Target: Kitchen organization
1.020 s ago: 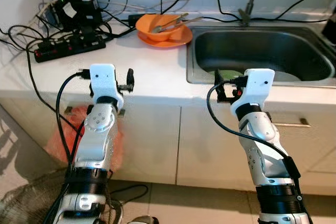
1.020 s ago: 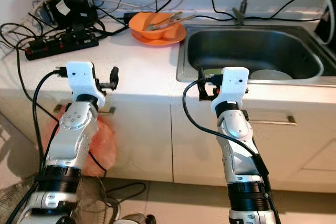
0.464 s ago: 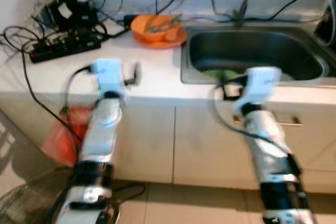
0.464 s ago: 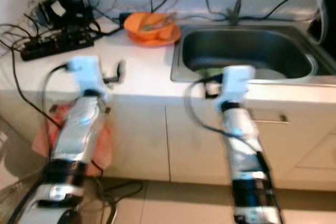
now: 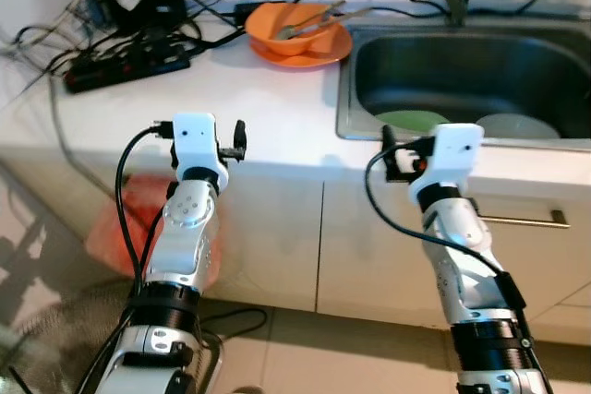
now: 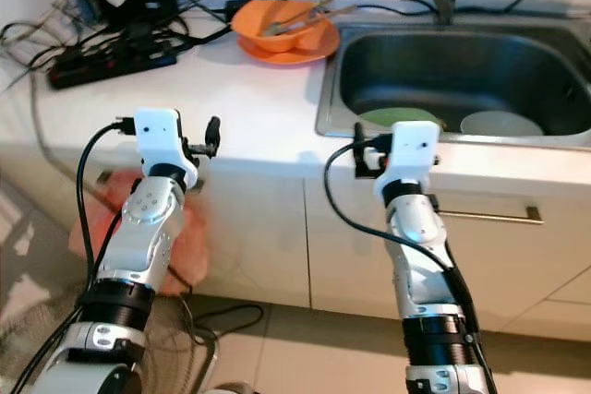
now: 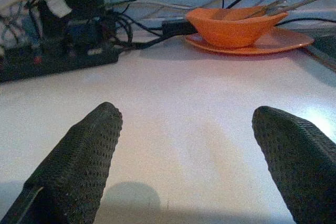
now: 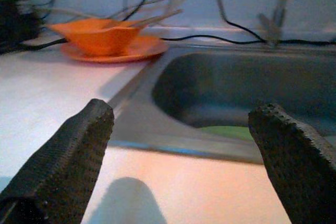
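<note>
Beside the sink, an orange bowl holds utensils.

1 orange bowl, 1 orange plate, perhaps 2 sink dishes.

A bowl sits on a plate at the back of the tabletop, just left of the sink. A power strip lies further left. Two dishes lie in the sink.
</note>
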Robot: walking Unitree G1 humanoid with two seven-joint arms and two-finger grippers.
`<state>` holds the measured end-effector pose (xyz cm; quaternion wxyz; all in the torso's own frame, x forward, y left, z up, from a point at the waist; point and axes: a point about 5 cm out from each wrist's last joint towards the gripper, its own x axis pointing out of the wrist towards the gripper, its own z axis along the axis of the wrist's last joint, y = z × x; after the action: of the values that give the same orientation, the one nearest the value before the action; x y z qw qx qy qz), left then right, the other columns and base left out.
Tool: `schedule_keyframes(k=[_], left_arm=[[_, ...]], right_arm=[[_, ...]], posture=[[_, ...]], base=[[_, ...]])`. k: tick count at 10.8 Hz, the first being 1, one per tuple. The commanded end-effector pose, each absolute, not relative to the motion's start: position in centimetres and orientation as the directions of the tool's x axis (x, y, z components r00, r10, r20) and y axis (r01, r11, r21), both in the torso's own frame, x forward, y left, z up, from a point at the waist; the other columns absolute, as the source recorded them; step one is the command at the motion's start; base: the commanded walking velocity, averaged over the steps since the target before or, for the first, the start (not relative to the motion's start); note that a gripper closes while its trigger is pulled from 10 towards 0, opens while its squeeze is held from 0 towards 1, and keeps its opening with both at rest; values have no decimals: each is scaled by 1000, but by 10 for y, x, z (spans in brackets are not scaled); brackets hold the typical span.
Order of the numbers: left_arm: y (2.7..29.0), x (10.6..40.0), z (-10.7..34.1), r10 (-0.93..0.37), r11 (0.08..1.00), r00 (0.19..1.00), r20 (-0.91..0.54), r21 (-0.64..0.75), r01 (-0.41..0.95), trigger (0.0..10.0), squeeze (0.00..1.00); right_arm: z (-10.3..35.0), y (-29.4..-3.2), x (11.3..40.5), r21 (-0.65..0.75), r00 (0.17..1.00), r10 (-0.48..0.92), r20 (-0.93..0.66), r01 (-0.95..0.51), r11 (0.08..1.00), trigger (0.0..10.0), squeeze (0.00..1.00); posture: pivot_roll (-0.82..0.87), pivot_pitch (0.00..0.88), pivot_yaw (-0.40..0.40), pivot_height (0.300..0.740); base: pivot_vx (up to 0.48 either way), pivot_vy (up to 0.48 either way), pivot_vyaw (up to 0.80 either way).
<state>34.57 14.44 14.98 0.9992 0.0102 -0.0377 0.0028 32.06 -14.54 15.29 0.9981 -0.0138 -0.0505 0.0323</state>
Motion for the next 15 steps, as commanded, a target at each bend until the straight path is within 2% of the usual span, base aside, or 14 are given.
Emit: schedule_keyframes(k=[1,5,10,14,15], left_arm=[[135,341,146,-40,999,998,49,8,40,10000,0],[129,332,138,-129,992,992,4,13,129,10000,0],[107,323,135,-155,988,985,71,25,154,10000,0],[127,330,164,-90,995,977,193,46,83,10000,0],[131,329,175,-64,998,972,227,9,64,10000,0]], right_arm=[[149,-140,321,-41,992,86,91,-83,996,10000,0],[149,-138,329,-52,995,60,81,-56,997,10000,0],[136,-147,320,-29,997,15,72,-13,999,10000,0],[146,-144,323,-26,994,20,109,-17,1000,10000,0],[152,-145,322,-20,992,14,129,-12,1000,10000,0]], posture=[[160,10,10,740],[153,0,-32,740],[117,0,13,740],[129,0,8,740],[126,0,10,740]], base=[[0,0,0],[0,0,0],[0,0,-95],[0,0,-131],[244,0,0]])
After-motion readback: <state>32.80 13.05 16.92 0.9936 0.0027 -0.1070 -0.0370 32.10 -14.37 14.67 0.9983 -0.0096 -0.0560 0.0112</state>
